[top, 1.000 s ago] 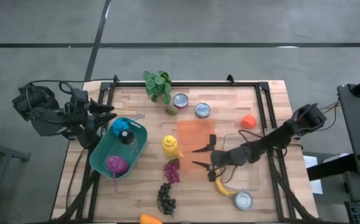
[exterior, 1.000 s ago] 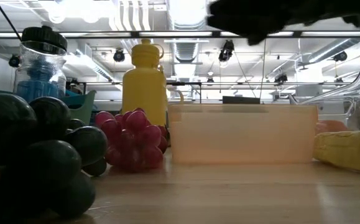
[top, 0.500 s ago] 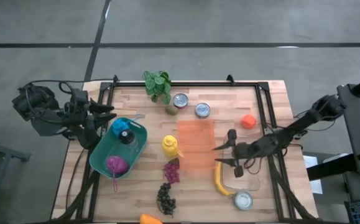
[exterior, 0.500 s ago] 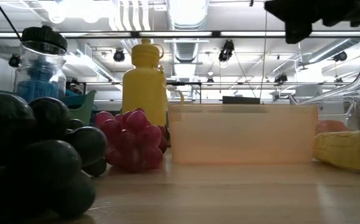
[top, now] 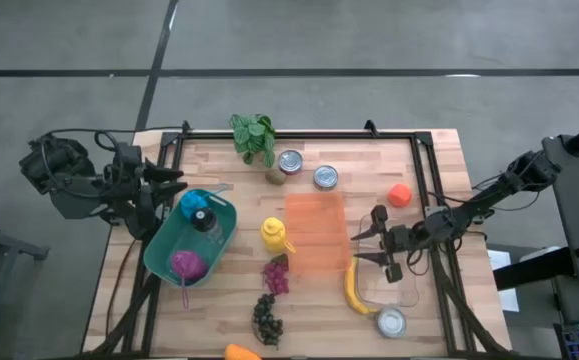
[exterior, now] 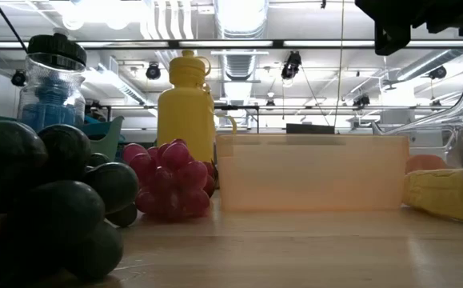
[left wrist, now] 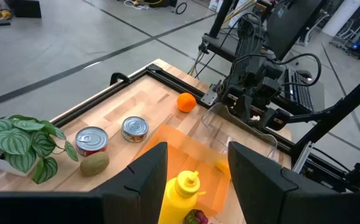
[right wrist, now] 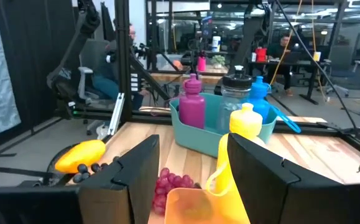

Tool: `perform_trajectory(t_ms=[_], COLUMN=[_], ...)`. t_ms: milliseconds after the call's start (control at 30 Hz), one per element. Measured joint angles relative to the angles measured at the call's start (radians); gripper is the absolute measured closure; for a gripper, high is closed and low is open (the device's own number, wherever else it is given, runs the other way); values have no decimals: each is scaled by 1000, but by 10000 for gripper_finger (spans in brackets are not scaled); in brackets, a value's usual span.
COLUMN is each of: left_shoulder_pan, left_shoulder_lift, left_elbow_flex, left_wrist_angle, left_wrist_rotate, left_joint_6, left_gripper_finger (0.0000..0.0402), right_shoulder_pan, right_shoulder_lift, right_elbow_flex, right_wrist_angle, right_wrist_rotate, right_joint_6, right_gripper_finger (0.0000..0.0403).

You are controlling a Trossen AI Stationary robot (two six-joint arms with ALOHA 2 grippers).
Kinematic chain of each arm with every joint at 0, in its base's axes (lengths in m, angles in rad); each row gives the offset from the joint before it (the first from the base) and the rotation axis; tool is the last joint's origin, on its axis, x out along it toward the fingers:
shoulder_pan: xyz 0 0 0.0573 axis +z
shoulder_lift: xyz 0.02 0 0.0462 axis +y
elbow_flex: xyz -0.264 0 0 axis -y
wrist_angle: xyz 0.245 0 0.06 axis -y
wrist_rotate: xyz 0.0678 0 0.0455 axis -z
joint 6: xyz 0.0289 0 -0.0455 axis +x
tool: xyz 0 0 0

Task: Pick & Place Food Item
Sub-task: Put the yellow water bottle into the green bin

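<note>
Right gripper (top: 372, 247) now pulled back toward right side, above clear container (top: 394, 285); a second ago out over banana (top: 354, 290) and orange tray (top: 315, 233) edge. Fingers parted about halfway, nothing between them. Same spread across the last second, so no grab attempted. Banana unmoved: lying on wood between orange tray and clear container, tip near the tin can (top: 391, 322). Reads as a withdrawal to rest after the work; task likely at its end.

Left gripper (left wrist: 192, 177) parked off the table's left edge beside teal basket (top: 164, 262), fingers part open, empty, no change.

Room: gripper hanging high in low view, clear of everything on the table. Banana hemmed in on two sides — tray edge on one, container wall on the other, can at the near end. Open wood only toward front edge. Any new descent probably best straight down, fingers across the banana's width; any sideways drift likely to knock container wall. Red grapes (top: 276, 277) and dark grapes (top: 267, 318) near, other side of tray corner, not in the way. Yellow bottle (top: 276, 234) touching tray's left edge. Two cans (top: 308, 169), kiwi (top: 276, 177), plant (top: 254, 136) along far edge, orange (top: 399, 194) far right, well apart from work zone. Another yellow-orange item (top: 241, 352) at front rim, partly cut off.
</note>
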Motion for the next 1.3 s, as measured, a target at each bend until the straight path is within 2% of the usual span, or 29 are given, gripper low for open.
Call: perform_trajectory(t_ms=[1100, 1300], left_shoulder_pan=[0, 0], left_shoulder_lift=[0, 0], left_elbow_flex=[0, 0], left_wrist_angle=[0, 10], left_wrist_rotate=[-1, 51], left_joint_6=[39, 0], left_gripper_finger=[229, 229], right_shoulder_pan=[0, 0], right_shoulder_lift=[1, 1], right_elbow_flex=[2, 2], right_wrist_angle=[-7, -7], right_wrist_rotate=[2, 2], right_joint_6=[-1, -1], right_gripper_finger=[214, 214])
